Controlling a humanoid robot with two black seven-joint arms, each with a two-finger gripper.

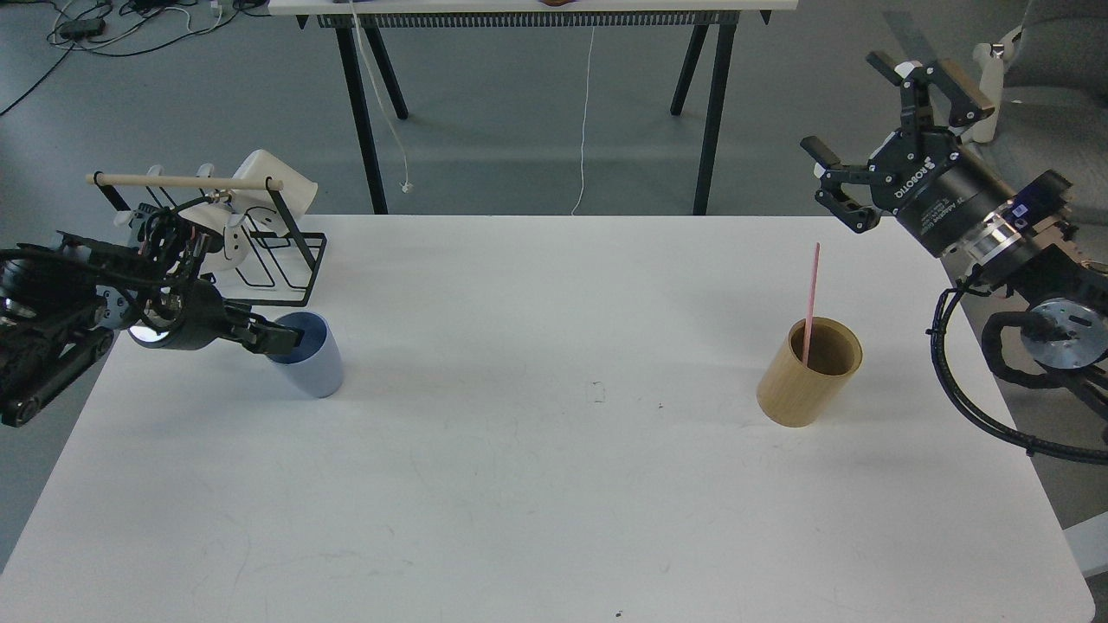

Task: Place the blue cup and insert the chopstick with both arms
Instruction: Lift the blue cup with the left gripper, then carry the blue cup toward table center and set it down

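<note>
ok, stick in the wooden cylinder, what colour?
Pink-red chopstick, standing in the tan wooden cylinder; head view.

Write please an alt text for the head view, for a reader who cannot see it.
On a white table, the left gripper grips the rim of a blue cup at the left, near a black wire mug rack. At the right, a pink chopstick stands in a tan wooden cylinder, and the open right gripper hangs above.

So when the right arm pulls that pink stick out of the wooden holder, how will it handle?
The chopstick looks thin and straight, so probably light and fairly stiff, though it may flex slightly. It leans loose in the wooden holder, so it should lift freely. Being so narrow, it could pivot or slip between the right gripper jaws.
</note>
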